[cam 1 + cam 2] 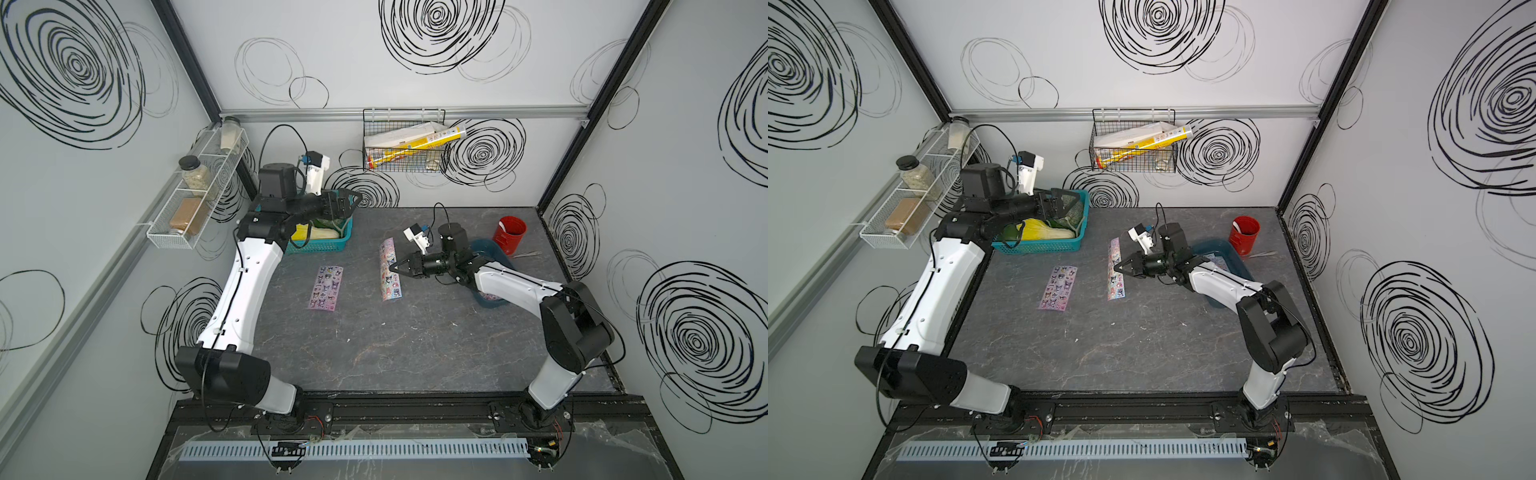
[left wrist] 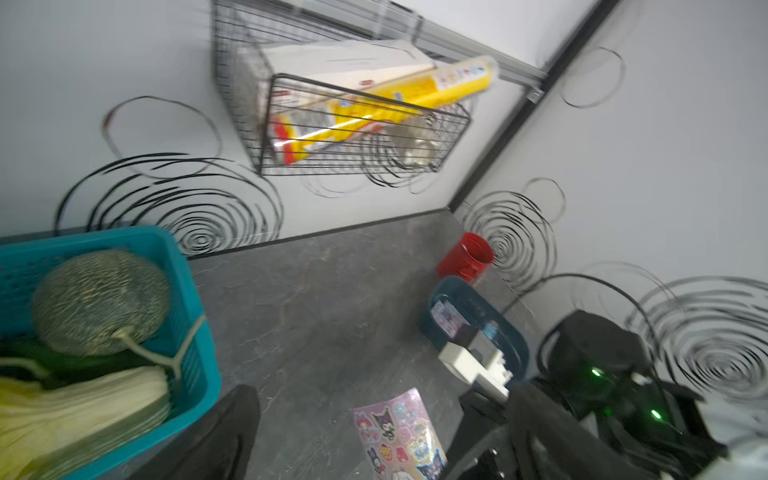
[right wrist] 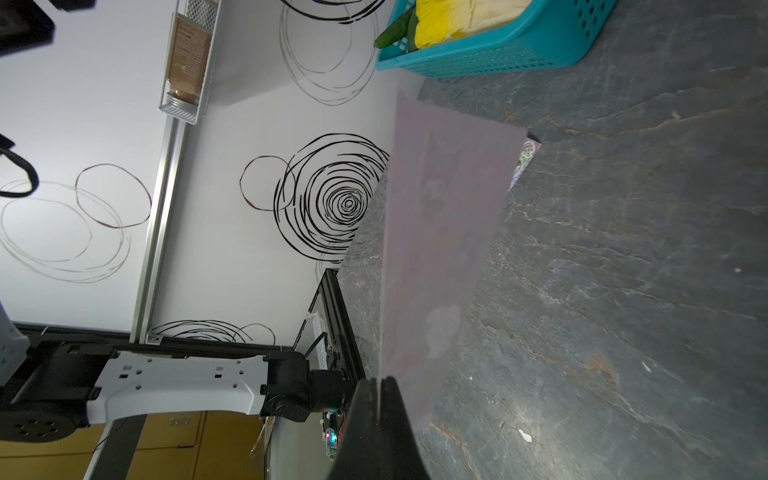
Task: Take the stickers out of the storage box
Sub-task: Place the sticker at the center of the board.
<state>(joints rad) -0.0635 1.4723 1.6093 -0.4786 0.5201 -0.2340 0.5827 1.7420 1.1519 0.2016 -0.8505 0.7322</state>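
Observation:
The storage box (image 1: 496, 251) (image 1: 1208, 246) is a dark teal tray at the right, half hidden under my right arm. Some stickers (image 2: 446, 318) lie inside it. My right gripper (image 1: 394, 270) (image 1: 1118, 268) is shut on one pink sticker sheet (image 1: 389, 272) (image 3: 436, 249). It pinches the sheet by its edge, and the sheet hangs curled above the table left of the box. A lilac sticker sheet (image 1: 326, 288) (image 1: 1059, 287) lies flat further left. My left gripper (image 1: 351, 201) (image 1: 1073, 199) hangs open and empty above the bright-blue basket at the back left.
The bright-blue lattice basket (image 1: 328, 245) holds a melon and vegetables. A red cup (image 1: 510, 234) stands behind the box, with a thin metal tool (image 1: 525, 254) beside it. A wire basket (image 1: 405, 141) hangs on the back wall and a white shelf (image 1: 199, 187) on the left wall.

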